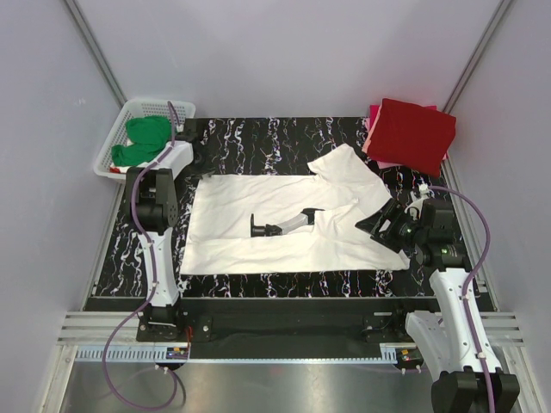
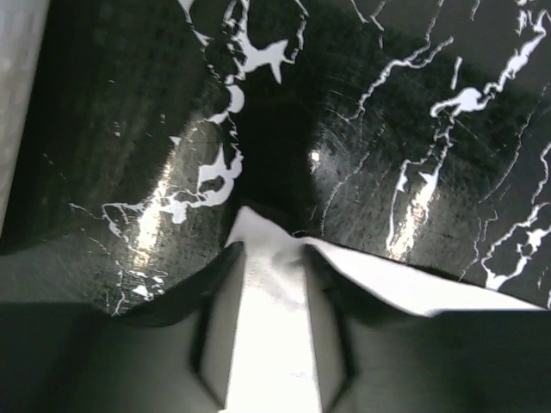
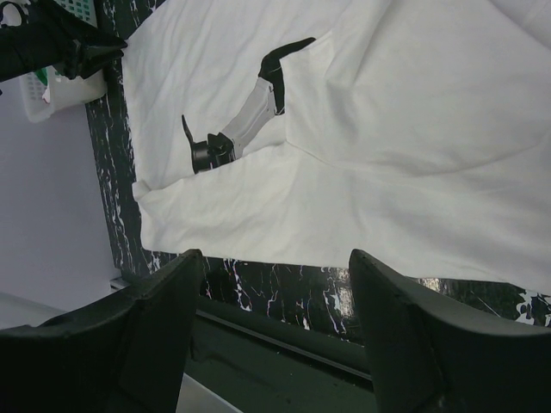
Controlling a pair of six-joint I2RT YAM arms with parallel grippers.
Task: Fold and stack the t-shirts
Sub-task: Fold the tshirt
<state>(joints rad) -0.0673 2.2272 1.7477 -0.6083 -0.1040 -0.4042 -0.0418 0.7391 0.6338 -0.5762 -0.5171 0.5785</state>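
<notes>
Right jaws wide and empty over white t-shirt point(image 1: 237, 245), left jaws closing on its corner; green t-shirt point(image 1: 145, 134) in basket point(image 1: 107, 157).

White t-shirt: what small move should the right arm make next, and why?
Probably lower the right gripper onto the near right edge of the white t-shirt and close. Its jaws stand open above that edge, holding nothing, while the left gripper seems to be closing on a corner of the cloth, so a second grasp looks needed to fold.
</notes>
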